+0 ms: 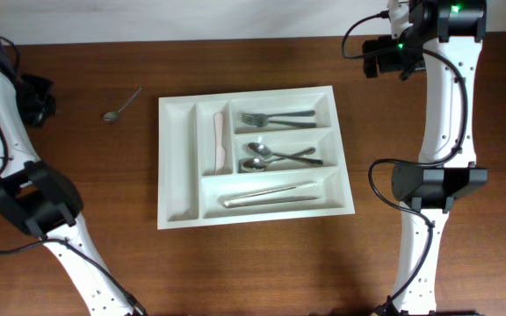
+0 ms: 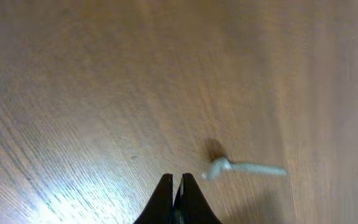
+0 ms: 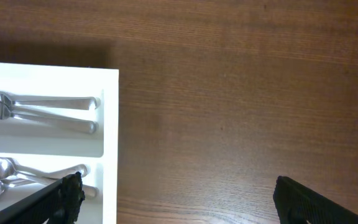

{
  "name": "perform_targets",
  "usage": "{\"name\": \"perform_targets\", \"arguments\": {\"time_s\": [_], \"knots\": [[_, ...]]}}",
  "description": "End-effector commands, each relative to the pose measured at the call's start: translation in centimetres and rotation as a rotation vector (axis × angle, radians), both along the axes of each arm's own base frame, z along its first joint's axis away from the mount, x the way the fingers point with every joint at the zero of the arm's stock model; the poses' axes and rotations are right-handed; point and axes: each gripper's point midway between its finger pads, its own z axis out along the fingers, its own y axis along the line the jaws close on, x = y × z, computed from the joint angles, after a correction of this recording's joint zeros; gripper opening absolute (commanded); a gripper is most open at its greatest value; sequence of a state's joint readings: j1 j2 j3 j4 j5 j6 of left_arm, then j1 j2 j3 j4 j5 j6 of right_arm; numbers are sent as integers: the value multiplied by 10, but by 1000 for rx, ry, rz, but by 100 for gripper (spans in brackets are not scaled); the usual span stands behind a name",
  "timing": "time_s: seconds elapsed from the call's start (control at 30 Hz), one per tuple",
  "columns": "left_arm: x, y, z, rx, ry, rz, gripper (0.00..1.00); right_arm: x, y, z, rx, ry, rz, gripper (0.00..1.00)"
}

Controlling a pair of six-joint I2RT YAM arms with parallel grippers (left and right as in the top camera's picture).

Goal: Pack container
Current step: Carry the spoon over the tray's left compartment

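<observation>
The white container lies mid-table with forks, spoons, a pale knife and long silver pieces in its compartments. A loose metal spoon rests on the wood to its left, and shows blurred as the spoon in the left wrist view. My left gripper is shut and empty, just short of that spoon; from overhead the left gripper is at the far left. My right gripper stands wide open and empty beside the container's right wall.
Bare brown wood surrounds the container. The left arm's links occupy the left edge, and the right arm's links stand along the right side. The table's far edge runs just behind the container.
</observation>
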State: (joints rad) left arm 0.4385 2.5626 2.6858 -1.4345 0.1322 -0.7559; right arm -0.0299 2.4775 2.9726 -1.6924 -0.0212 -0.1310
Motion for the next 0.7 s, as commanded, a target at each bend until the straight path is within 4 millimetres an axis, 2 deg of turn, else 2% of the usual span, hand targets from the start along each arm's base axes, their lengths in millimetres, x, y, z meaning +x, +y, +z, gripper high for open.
{"name": "perform_targets", "arguments": {"time_s": [0.0, 0.17, 0.33, 0.67], "knots": [[14, -25, 24, 63, -61, -224, 2, -4, 4, 18, 8, -35, 6, 99], [26, -72, 38, 102, -104, -509, 2, -4, 4, 18, 8, -35, 6, 99], [27, -116, 36, 157, -72, -763, 2, -4, 4, 18, 8, -35, 6, 99], [8, -158, 28, 315, 121, -1003, 2, -4, 4, 18, 8, -36, 6, 99]]}}
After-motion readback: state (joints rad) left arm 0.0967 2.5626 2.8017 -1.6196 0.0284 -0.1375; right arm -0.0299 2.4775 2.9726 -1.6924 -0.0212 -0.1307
